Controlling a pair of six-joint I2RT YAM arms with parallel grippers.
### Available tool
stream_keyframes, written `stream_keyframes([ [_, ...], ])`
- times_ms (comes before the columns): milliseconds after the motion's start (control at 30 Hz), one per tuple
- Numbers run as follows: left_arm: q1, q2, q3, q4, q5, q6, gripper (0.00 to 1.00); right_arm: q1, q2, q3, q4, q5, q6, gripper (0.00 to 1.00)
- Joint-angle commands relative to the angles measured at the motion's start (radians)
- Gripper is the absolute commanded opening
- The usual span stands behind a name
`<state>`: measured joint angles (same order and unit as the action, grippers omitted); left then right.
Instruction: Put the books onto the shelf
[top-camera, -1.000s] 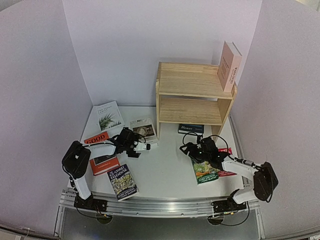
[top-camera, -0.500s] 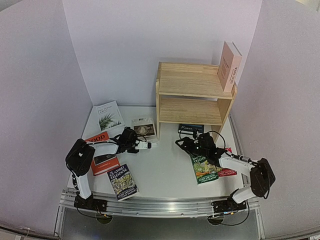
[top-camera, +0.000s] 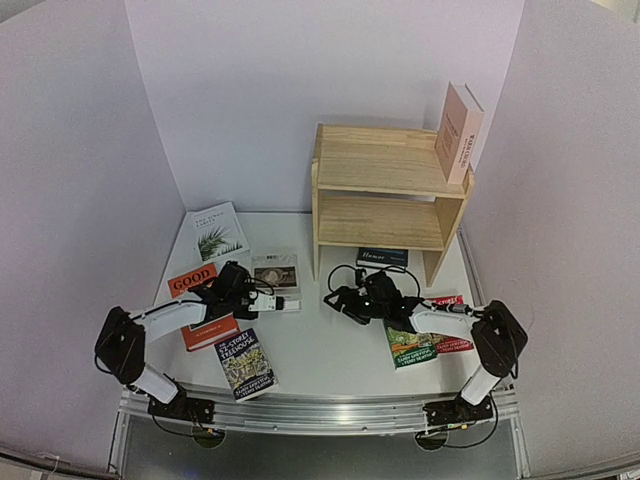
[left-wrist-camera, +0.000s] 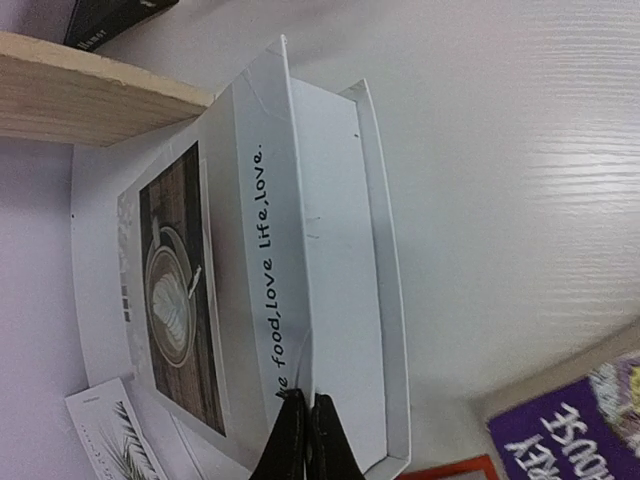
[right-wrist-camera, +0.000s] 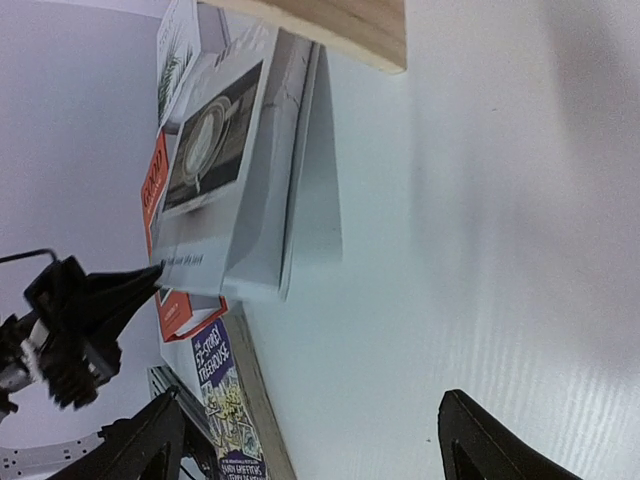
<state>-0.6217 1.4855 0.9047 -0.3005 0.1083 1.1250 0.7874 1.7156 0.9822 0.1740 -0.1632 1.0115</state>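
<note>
The back wall (top-camera: 320, 90), the left wall (top-camera: 70, 200) and the right wall (top-camera: 575, 220) are plain and a pale purple-white. They stand close around a white table (top-camera: 320, 345). Soft light makes only faint shadows. A shiny metal rail (top-camera: 320, 410) runs along the table's near edge

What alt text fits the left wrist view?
The left gripper, shut, pinches the near edge of a white latte-cover book on the white table. A wooden shelf edge shows top left, a purple Treehouse book bottom right.
</note>
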Motion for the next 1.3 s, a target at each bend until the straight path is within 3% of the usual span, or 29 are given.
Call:
stream_keyframes([
  [0, -0.052, -0.212, -0.113, -0.16, 0.097, -0.009, 0.0, 0.053, 0.12, 0.155, 0.019, -0.033, 0.001, 0.86],
  [200, -0.121, -0.334, -0.22, -0.119, 0.136, -0.01, 0.0, 0.074, 0.336, 0.313, 0.036, -0.12, 0.14, 0.88],
  [433, -0.124, -0.328, -0.195, -0.124, 0.134, -0.036, 0.0, 0.095, 0.352, 0.246, 0.059, -0.127, 0.268, 0.97],
  [600, -0.124, -0.332, -0.216, -0.095, 0.158, 0.014, 0.0, 0.108, 0.461, 0.27, 0.257, -0.223, 0.369, 0.97],
  [733, -0.124, -0.317, -0.211, -0.064, 0.184, 0.03, 0.0, 0.114, 0.509, 0.272, 0.316, -0.217, 0.404, 0.97],
  [867, -0.124, -0.318, -0.201, -0.068, 0.205, 0.019, 0.0, 0.11, 0.543, 0.308, 0.376, -0.228, 0.391, 0.87],
  [967, -0.124, -0.349, -0.191, -0.133, 0.241, 0.019, 0.0, 0.109, 0.545, 0.331, 0.455, -0.284, 0.369, 0.68],
  [1000, -0.122, -0.363, -0.182, -0.17, 0.257, 0.019, 0.01, 0.11, 0.535, 0.329, 0.483, -0.303, 0.355, 0.58],
  [1033, -0.122, -0.383, -0.171, -0.213, 0.281, 0.023, 0.08, 0.11, 0.519, 0.327, 0.494, -0.317, 0.331, 0.48],
  [1167, -0.123, -0.482, -0.143, -0.322, 0.343, -0.049, 0.75, 0.11, 0.448, 0.3, 0.496, -0.363, 0.23, 0.23],
  [1200, -0.122, -0.502, -0.131, -0.33, 0.336, -0.103, 0.86, 0.111, 0.429, 0.295, 0.496, -0.38, 0.21, 0.2],
  [1267, -0.121, -0.539, -0.082, -0.336, 0.29, -0.242, 0.96, 0.112, 0.386, 0.288, 0.49, -0.41, 0.161, 0.15],
])
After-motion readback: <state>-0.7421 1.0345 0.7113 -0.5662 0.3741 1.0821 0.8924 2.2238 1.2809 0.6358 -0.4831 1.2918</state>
